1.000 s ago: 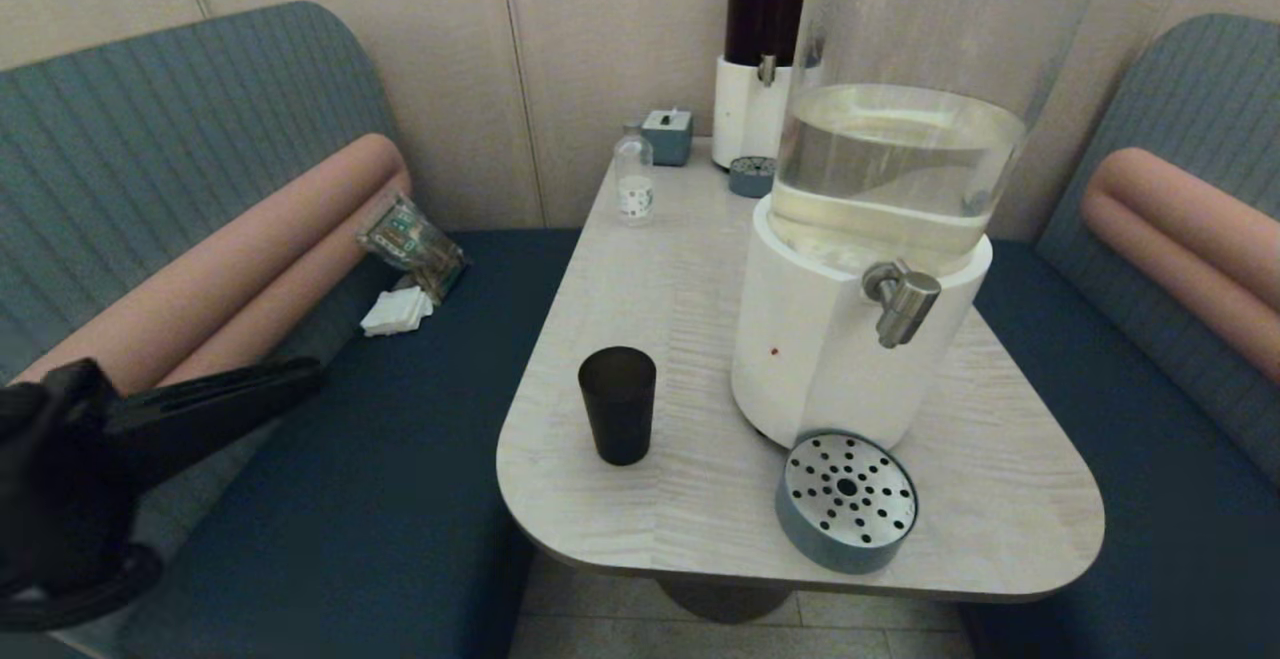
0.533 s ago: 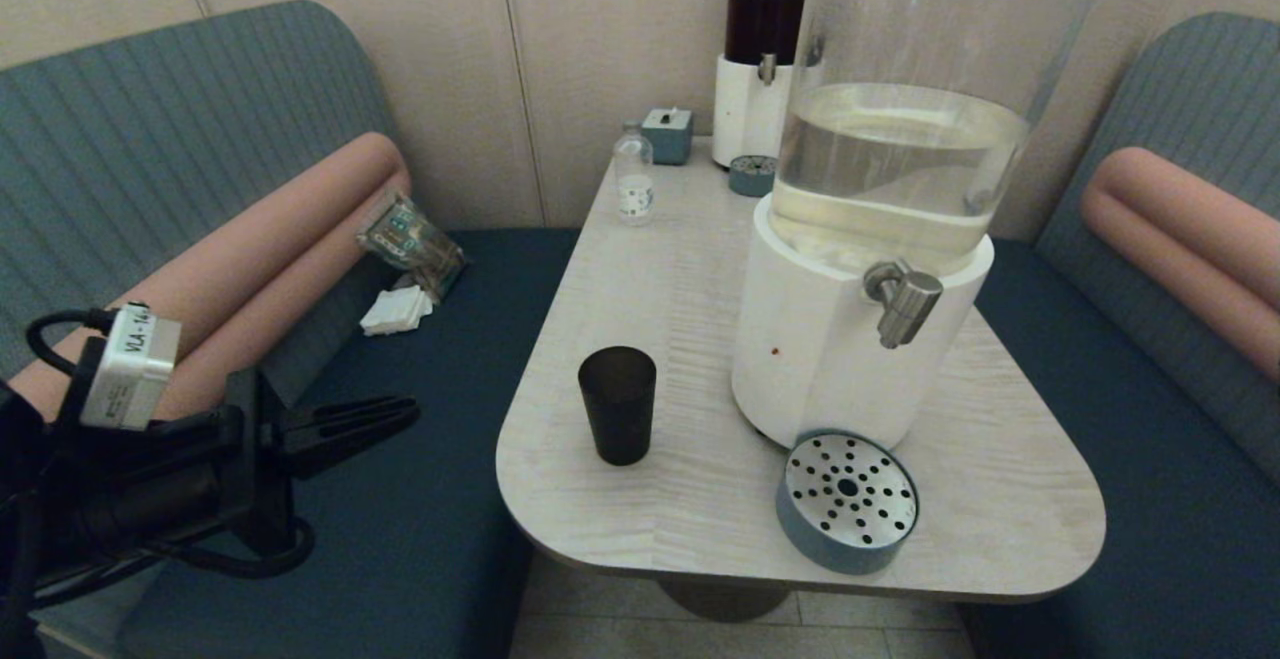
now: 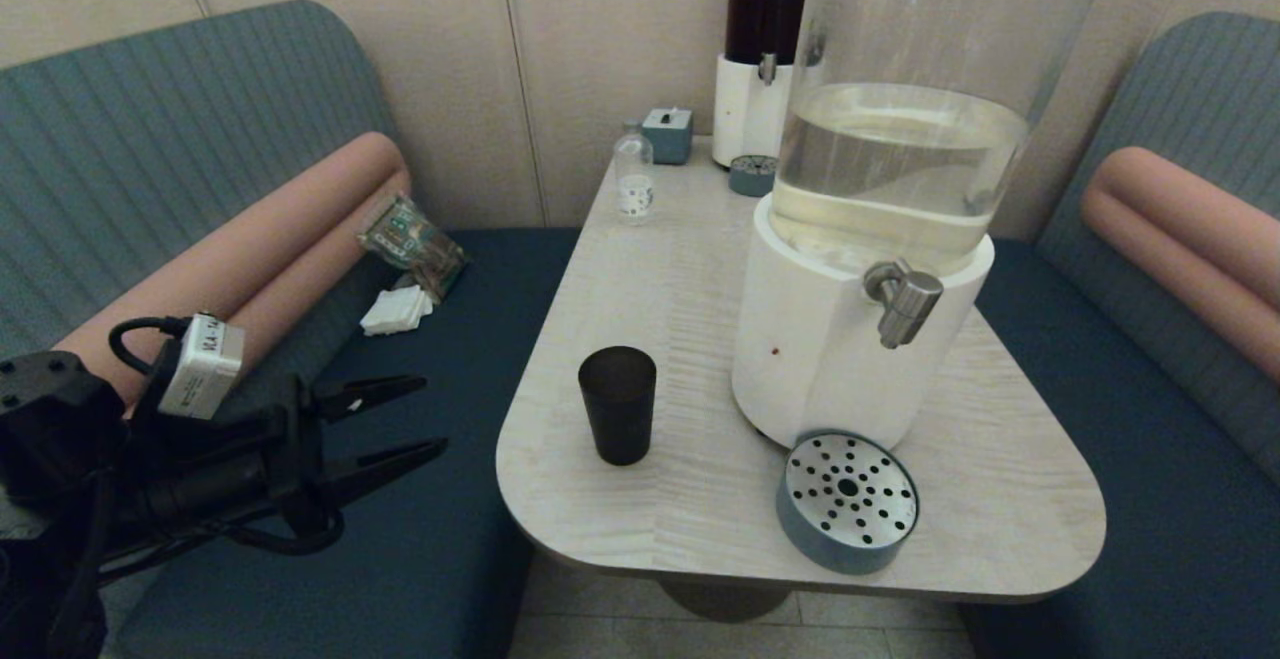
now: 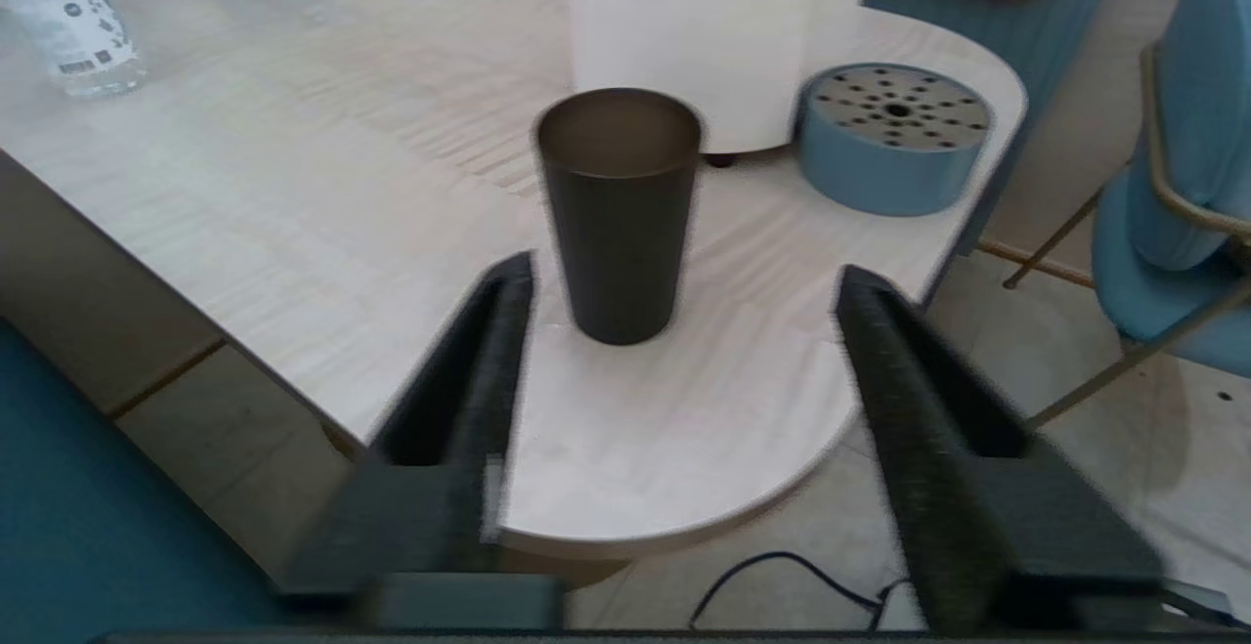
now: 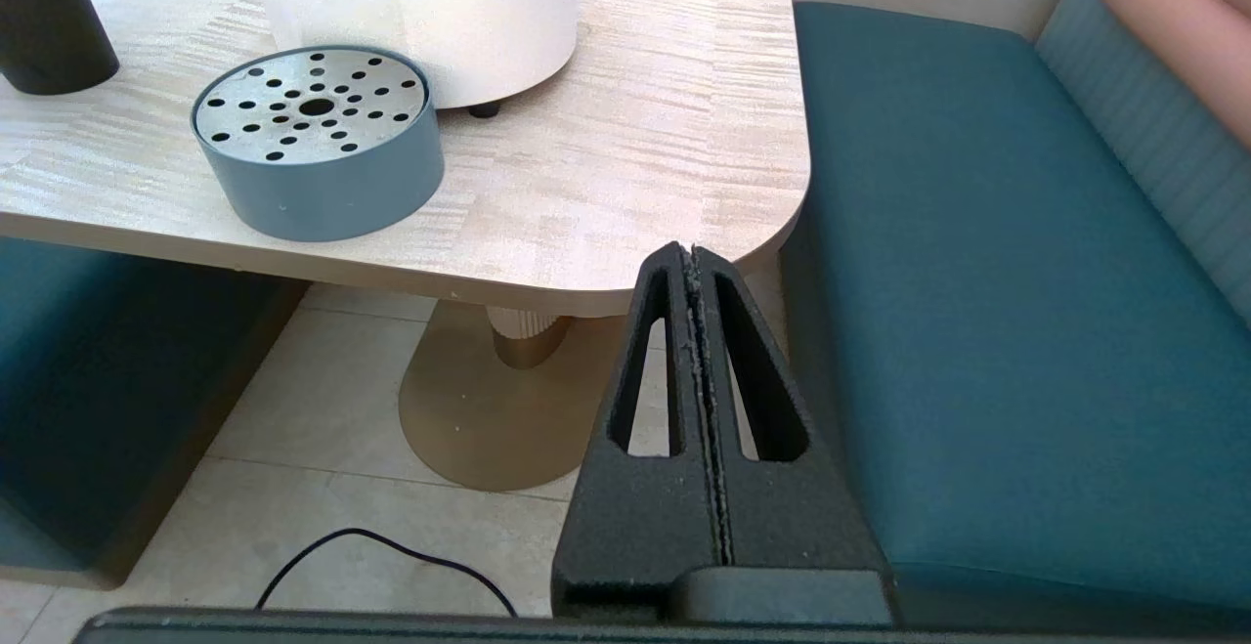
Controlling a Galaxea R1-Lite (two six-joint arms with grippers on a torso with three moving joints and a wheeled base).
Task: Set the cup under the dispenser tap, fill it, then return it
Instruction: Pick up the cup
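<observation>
The dark tumbler cup (image 3: 617, 404) stands upright on the table (image 3: 660, 269) near its front-left corner. To its right, the steel dispenser tap (image 3: 903, 301) juts from the big white-based dispenser (image 3: 820, 359) holding pale liquid. My left gripper (image 3: 432, 416) hovers open over the bench left of the table, pointing at the cup. In the left wrist view the cup (image 4: 619, 214) stands just beyond the open gripper (image 4: 684, 273), touching neither finger. My right gripper (image 5: 692, 251) is shut and empty, low by the table's front-right corner.
A blue drip tray (image 3: 848, 499) with a perforated steel top sits under the tap at the table's front edge. A clear bottle (image 3: 633, 179), a small teal box (image 3: 667, 135) and the dark-liquid dispenser (image 3: 762, 59) stand at the back. Benches flank the table.
My left gripper has come forward and to the right towards the table's left edge, and its fingers have spread from together to open. The cup has not moved.
</observation>
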